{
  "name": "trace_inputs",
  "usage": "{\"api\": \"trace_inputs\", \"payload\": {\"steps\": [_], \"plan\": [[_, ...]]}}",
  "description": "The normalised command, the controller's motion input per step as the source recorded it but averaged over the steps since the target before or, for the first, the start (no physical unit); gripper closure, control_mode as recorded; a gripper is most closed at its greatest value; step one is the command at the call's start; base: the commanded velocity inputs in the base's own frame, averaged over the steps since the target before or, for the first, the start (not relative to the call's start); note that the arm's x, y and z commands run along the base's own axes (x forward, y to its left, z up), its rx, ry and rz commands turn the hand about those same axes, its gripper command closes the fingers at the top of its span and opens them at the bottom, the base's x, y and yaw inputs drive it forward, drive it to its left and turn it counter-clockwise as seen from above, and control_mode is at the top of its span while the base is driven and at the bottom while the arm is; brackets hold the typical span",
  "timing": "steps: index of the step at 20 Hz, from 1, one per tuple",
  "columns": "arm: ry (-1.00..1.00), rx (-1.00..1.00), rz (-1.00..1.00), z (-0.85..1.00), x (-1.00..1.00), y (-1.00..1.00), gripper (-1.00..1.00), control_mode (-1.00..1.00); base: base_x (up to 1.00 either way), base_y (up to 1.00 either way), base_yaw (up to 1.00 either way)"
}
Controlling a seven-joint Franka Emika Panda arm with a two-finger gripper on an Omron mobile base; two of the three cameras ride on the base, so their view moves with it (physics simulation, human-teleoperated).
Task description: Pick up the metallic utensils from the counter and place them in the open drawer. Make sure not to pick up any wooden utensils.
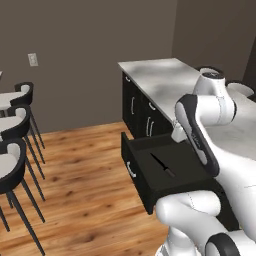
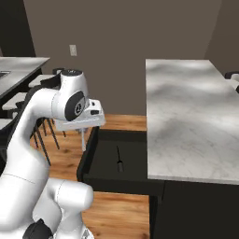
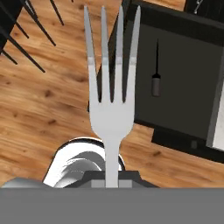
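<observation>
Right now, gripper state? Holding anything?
gripper: closed, holding the fork, tines pointing away from the hand, above the floor next to the open drawer, where the knife already lies.

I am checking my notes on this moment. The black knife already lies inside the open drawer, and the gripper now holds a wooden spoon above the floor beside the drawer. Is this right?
Not quite. The gripper is shut on the silver fork, not a wooden spoon; the hand view shows its four tines plainly. The rest holds: the black knife lies inside the open drawer, and the fork hangs above the wooden floor beside it.
</observation>
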Motion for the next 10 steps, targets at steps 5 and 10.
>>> {"api": "trace_inputs", "payload": {"steps": [5,10], "plan": [[0.22,0.03,0.00,-0.51,0.65,-0.23,1.00,-1.00,0.00,0.00,0.00],[0.15,0.00,0.00,-0.68,0.74,-0.31,1.00,-1.00,0.00,0.00,0.00]]}}
